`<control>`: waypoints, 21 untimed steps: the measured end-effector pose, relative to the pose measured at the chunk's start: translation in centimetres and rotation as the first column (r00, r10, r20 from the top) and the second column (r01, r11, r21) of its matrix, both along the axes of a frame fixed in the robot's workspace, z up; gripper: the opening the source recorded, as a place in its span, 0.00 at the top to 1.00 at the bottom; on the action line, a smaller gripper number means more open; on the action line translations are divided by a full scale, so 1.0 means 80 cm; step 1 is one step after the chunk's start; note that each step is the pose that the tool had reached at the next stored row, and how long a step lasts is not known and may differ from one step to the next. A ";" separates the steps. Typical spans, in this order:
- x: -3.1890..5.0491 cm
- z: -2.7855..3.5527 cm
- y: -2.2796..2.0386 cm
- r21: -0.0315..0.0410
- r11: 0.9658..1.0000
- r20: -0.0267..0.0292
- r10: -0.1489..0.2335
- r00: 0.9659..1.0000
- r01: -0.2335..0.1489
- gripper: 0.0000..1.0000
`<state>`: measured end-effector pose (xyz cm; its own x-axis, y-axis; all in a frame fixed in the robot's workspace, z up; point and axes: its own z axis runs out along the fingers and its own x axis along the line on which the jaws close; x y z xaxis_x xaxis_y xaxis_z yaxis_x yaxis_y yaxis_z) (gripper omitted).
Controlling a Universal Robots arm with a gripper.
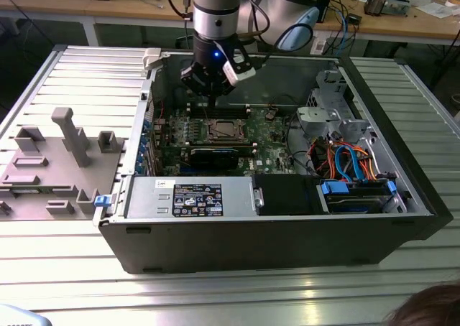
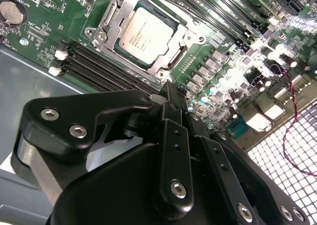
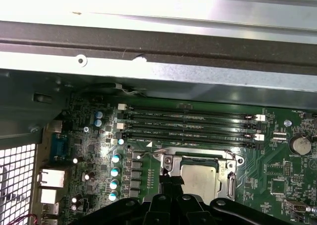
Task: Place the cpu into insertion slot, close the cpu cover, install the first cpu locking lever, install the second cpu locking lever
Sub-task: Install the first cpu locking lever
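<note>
The cpu (image 2: 144,30) lies flat in the insertion slot (image 1: 224,131) of the green motherboard, its silver-grey top showing. The cpu cover (image 2: 110,16) lies down around it as a silvery frame; both also appear in the first wrist view, the cpu (image 3: 199,179) inside the cover (image 3: 170,161). A thin wire lever (image 3: 157,151) runs by the socket's corner; I cannot tell whether it is latched. My gripper (image 1: 208,95) hangs above the board just behind the socket, fingers together and holding nothing. In both wrist views its tips (image 2: 173,89) (image 3: 171,184) sit at the socket's edge.
The open computer case stands on a ribbed metal table. Long memory slots (image 3: 190,123) lie between the socket and the case wall (image 3: 158,41). A black graphics card (image 1: 213,156), the power supply (image 1: 190,197) and a drive cage with cables (image 1: 348,161) surround the board. Grey fixtures (image 1: 68,136) stand at the exterior view's left.
</note>
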<state>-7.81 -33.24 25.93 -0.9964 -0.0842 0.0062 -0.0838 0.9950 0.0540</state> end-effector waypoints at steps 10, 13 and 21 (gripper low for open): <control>-0.003 0.0000 0.0000 0.000 1.000 0.000 0.000 1.000 0.000 0.89; -0.005 0.0000 0.0000 0.000 1.000 0.000 0.000 1.000 0.000 0.89; -0.012 0.0000 0.0000 0.000 1.000 0.000 0.000 1.000 0.000 0.89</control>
